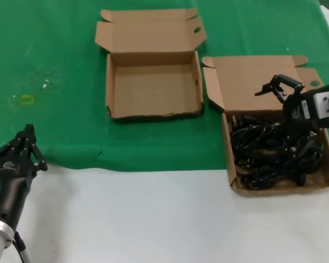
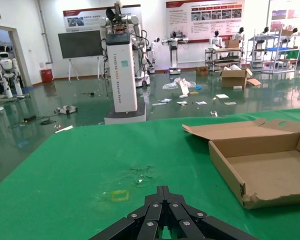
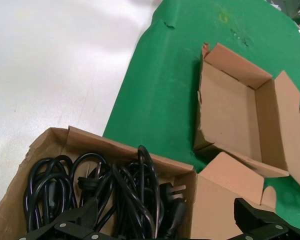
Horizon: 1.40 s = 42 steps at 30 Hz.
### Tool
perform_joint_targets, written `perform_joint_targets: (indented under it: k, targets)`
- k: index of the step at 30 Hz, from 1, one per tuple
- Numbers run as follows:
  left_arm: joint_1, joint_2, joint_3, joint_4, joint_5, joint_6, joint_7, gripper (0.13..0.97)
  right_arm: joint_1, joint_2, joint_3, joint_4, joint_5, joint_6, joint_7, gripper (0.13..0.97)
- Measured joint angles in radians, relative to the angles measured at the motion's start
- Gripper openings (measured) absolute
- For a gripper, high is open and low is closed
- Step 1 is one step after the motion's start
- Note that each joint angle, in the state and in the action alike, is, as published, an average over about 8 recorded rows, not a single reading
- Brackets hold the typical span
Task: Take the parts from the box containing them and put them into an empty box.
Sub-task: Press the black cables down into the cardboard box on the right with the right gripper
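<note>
**A:** What is the setting?

**B:** A table, its far part covered by a green cloth (image 1: 55, 66) and its near part bare white (image 1: 153, 219). Beyond the table, the left wrist view shows a large hall with a glossy floor, wall posters, and a white robot stand (image 2: 122, 70).

**A:** Where are the boxes?

**B:** Two open brown cardboard boxes sit on the cloth. The empty box (image 1: 153, 82) is a wide, shallow tray near the middle of the far side, its short lid folded back away from the robot. To its right and nearer the robot is the box of parts (image 1: 274, 137), a squarish tray with a tall lid leaning back. The two stand close beside each other; I cannot tell whether they touch. The right-hand box's near edge reaches over the white surface.

**A:** What are the parts?

**B:** A tangle of black power cables (image 1: 274, 153) with plugs, piled inside the right-hand box.

**A:** And the arms?

**B:** The right gripper (image 1: 278, 87) hangs over the box of parts, above the cables, its fingers spread wide and holding nothing. The left gripper (image 1: 26, 143) rests at the near left, at the edge of the green cloth, its fingers drawn together to a point, gripping nothing.
</note>
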Motion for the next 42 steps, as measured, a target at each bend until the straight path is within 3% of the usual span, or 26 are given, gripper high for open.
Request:
perform_joint_targets:
  k: [8, 16, 20, 29, 37, 42]
  targets:
    - [0.0, 0.0, 0.0, 0.0, 0.0, 0.0, 0.0, 0.144, 0.026, -0.036, -0.006, -0.085, -0.016, 0.014, -0.045, 0.954]
    - [0.0, 0.0, 0.0, 0.0, 0.0, 0.0, 0.0, 0.144, 0.041, -0.054, -0.005, -0.127, -0.027, 0.031, -0.065, 0.877]
    - [0.0, 0.0, 0.0, 0.0, 0.0, 0.0, 0.0, 0.144, 0.041, -0.056, -0.005, -0.131, -0.03, 0.035, -0.067, 0.877]
    - [0.0, 0.0, 0.0, 0.0, 0.0, 0.0, 0.0, 0.144, 0.031, -0.054, -0.004, -0.123, -0.034, 0.037, -0.061, 0.727]
    - [0.0, 0.0, 0.0, 0.0, 0.0, 0.0, 0.0, 0.144, 0.029, -0.054, -0.002, -0.121, -0.035, 0.038, -0.059, 0.512]
    - [0.0, 0.0, 0.0, 0.0, 0.0, 0.0, 0.0, 0.144, 0.027, -0.055, -0.001, -0.117, -0.036, 0.04, -0.057, 0.419]
